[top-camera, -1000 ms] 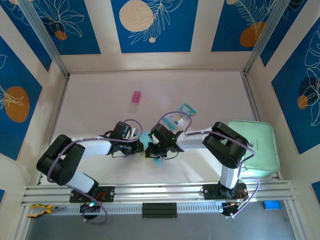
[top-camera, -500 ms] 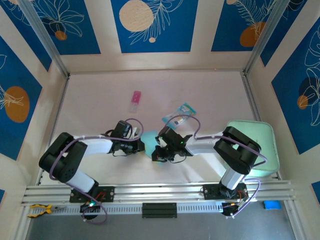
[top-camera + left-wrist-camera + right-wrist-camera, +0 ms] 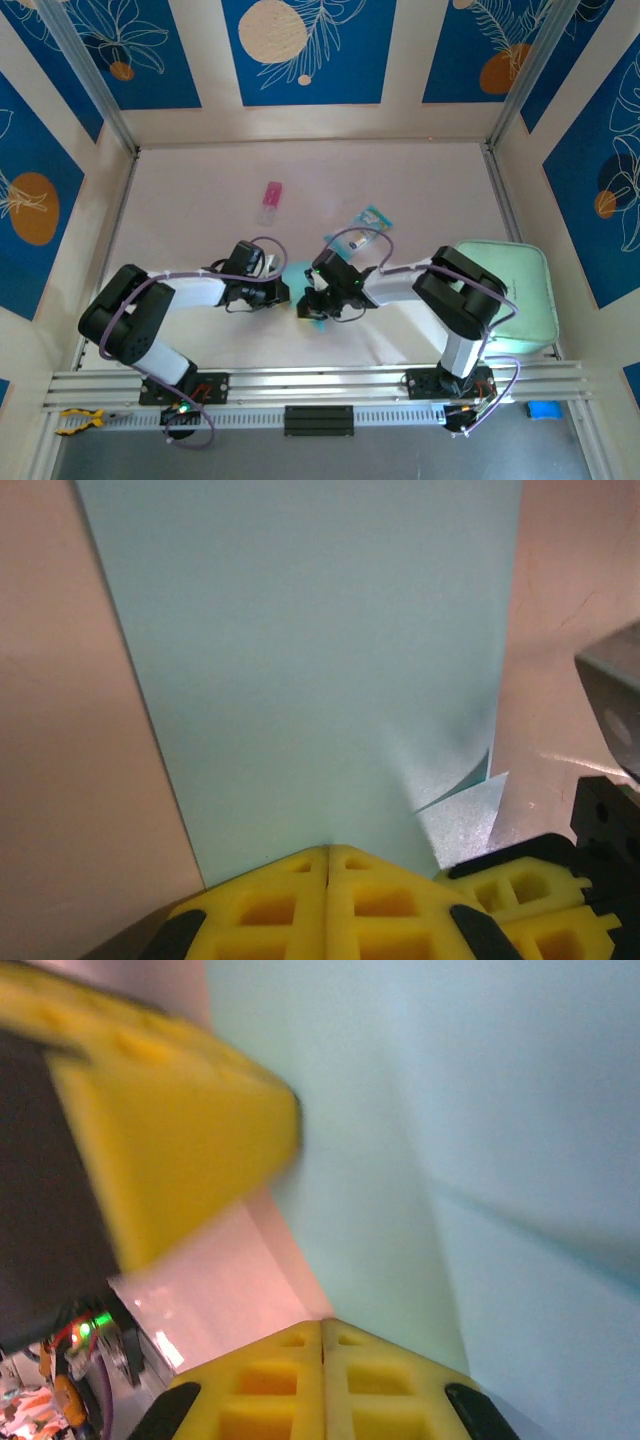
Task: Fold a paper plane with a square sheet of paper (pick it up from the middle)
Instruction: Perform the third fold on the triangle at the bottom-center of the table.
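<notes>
Fingers [image 3: 265,910] of the left gripper are pinched shut on the sheet [image 3: 310,660], so they should stay still while the right gripper's closed fingers slide over it.

We find the thin light-blue square sheet of paper [image 3: 320,660] at the front middle of the pale counter [image 3: 200,200], with the left tool clamped on it and the right tool's closed fingers rubbing along it. Behind it lie a small pink packet [image 3: 271,202] and, further right, a teal-and-clear printed packet [image 3: 362,232]. A mint-green rounded pad [image 3: 515,290] sits far right.
</notes>
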